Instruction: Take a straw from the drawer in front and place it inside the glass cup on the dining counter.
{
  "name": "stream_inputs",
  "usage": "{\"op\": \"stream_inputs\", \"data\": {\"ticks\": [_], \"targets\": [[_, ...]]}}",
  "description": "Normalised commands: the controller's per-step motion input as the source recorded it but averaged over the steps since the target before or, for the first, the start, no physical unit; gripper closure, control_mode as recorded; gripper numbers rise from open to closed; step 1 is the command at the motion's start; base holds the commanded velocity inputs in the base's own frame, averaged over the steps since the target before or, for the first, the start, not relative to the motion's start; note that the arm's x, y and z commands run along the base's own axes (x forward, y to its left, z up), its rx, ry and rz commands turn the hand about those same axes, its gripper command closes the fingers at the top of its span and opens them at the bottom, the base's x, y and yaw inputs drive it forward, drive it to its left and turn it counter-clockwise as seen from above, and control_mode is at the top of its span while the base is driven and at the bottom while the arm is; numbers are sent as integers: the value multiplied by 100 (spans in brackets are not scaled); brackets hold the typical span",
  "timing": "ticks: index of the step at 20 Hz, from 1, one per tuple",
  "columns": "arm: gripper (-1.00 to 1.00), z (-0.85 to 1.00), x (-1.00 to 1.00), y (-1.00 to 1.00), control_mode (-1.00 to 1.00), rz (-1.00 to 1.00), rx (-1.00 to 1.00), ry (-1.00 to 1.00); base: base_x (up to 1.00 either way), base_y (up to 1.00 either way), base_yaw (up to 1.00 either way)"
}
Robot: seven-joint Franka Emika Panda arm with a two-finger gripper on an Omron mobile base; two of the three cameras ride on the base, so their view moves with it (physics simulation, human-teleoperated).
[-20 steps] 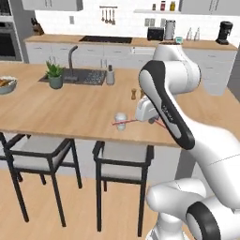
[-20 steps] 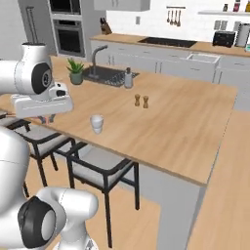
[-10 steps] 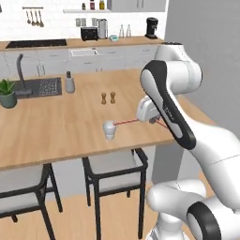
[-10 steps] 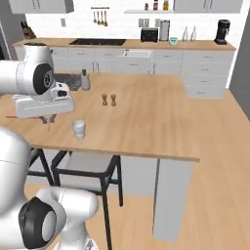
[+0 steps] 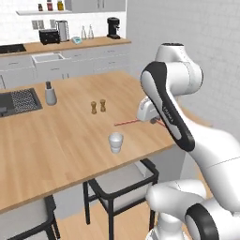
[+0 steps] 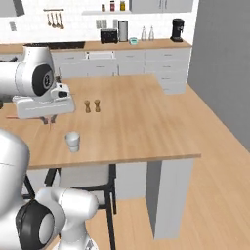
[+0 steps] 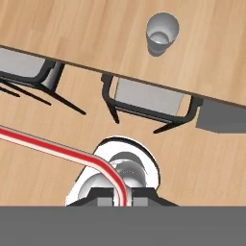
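Straw (image 5: pixel 127 123) pinched in claw (image 7: pixel 122 198) — glass cup (image 5: pixel 116 142) holds nothing.

Occlusions and cut-offs
Straw (image 7: pixel 57 146) runs off the hand view's left edge; its gripped end is buried between the tool (image 7: pixel 122 196) tips. Surface (image 5: pixel 42 140) cropped at left in left base view.

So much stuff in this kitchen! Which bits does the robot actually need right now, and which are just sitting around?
Needed:
straw, pinched in the gripper
glass cup
dining counter, where the cup stands

Just sitting around:
salt and pepper shakers
grey bottle
sink
toaster
coffee machine
chairs
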Motion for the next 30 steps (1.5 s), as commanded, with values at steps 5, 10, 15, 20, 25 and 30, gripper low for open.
{"op": "stream_inputs", "data": {"ticks": [5, 10, 15, 20, 25, 30], "targets": [[100, 0, 0, 0, 100, 0, 0, 0, 86, 54, -13], [100, 3, 13, 3, -100, 4, 0, 0, 67, 30, 7], [100, 22, 36, -6, -100, 11, -25, -1, 0, 0, 0], [100, 24, 7, -28, -100, 0, -54, -4, 0, 0, 0], [100, 5, 0, -5, -100, -1, -64, -6, 0, 0, 0], [100, 0, 1, 1, -100, -6, -62, -4, 0, 0, 0]]}}
